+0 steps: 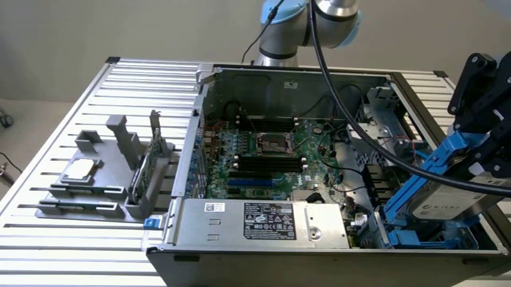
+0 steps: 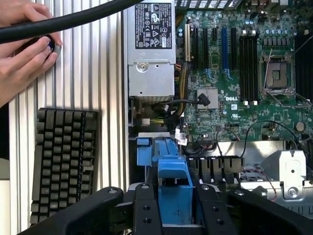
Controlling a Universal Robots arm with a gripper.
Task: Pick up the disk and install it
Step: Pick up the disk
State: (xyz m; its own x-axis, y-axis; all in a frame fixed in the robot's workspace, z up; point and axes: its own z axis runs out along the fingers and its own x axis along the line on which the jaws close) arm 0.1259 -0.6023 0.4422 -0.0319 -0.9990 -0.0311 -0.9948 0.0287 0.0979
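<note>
The disk (image 1: pixel 446 204) is a silver-grey drive in a bright blue carrier, held tilted over the open computer case's corner at the exterior view's right. My gripper (image 1: pixel 477 170) is shut on it from above. In the wrist view, the blue carrier end of the disk (image 2: pixel 173 182) sits between my gripper's (image 2: pixel 177 215) two black fingers (image 2: pixel 146 211). Below it lies a drive bay with blue plastic rails (image 1: pixel 415 238). The disk's lower end is already in the bay, against its blue plastic.
The open case holds a green motherboard (image 1: pixel 271 155) and a silver power supply (image 1: pixel 255 221). A thick black cable (image 1: pixel 359 134) crosses over the case. A grey holder (image 1: pixel 119 203) carries a small silver chip (image 1: pixel 80 170) and a green card (image 1: pixel 148 164). A person's hands (image 2: pixel 24 54) and a keyboard (image 2: pixel 63 161) lie beside the case.
</note>
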